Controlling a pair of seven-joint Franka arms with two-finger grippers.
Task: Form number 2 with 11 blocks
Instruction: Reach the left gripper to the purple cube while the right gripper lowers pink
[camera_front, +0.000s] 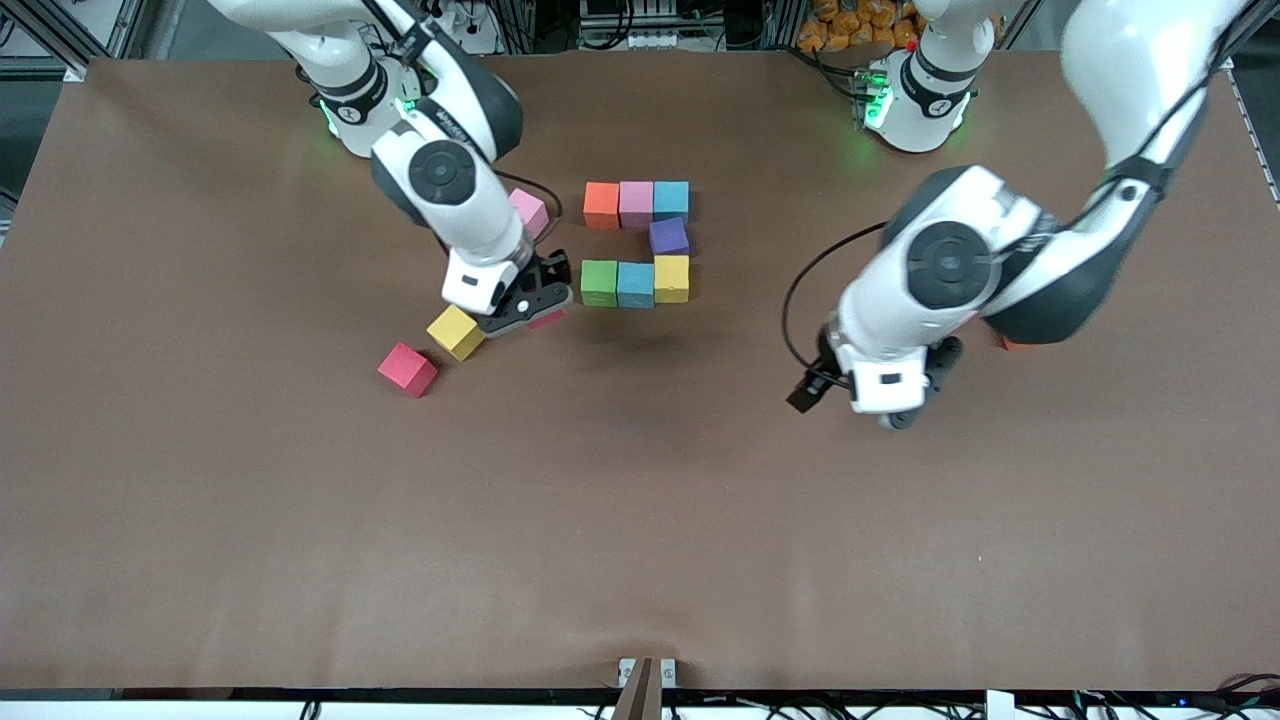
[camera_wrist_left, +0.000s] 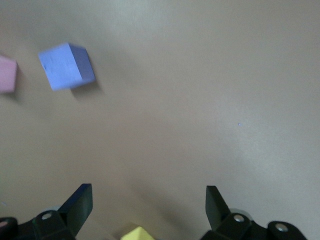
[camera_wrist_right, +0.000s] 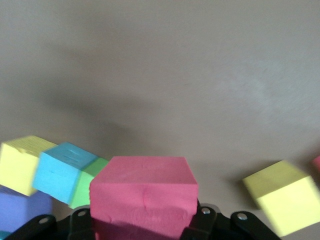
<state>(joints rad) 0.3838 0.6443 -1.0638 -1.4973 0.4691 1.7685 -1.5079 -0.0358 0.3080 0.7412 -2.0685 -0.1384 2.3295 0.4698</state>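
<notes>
A: Item one, nearest the front camera?

B: Left gripper (camera_front: 890, 400), raised over bare table (camera_front: 640, 520) toward the left arm's end. Jaws spread wide, nothing between the fingers (camera_wrist_left: 80, 202). A blue block (camera_wrist_left: 66, 65), the edge of a pink one (camera_wrist_left: 7, 74) and a yellow corner (camera_wrist_left: 136, 233) show in its wrist view.

A: Loose blocks?

B: Red block (camera_front: 407, 369), lying apart toward the right arm's end. Next farther, a yellow block (camera_front: 456, 332), just beside the right gripper.

A: The right gripper itself?

B: Right gripper (camera_front: 530, 305), raised well above the table between that yellow block and the formed rows. Jaws closed on a pink-red block (camera_wrist_right: 144, 200), which fills the gap between the fingers.

A: The number 2?

B: Partly built, mid-table. Nearest row: green block (camera_front: 599, 282), light blue block (camera_front: 635, 284), second yellow block (camera_front: 672, 278), side by side and touching. Next farther, one purple block (camera_front: 668, 236), set above the yellow end. Farthest row: orange block (camera_front: 601, 204), pink block (camera_front: 636, 203), another light blue block (camera_front: 671, 200), touching in line. Seven cubes placed.

A: Anything else?

B: A lighter pink block (camera_front: 529, 211), partly covered by the right arm, about level with the farthest row. An orange sliver (camera_front: 1008, 344) peeks from under the left arm; whether it is a block cannot be told.
</notes>
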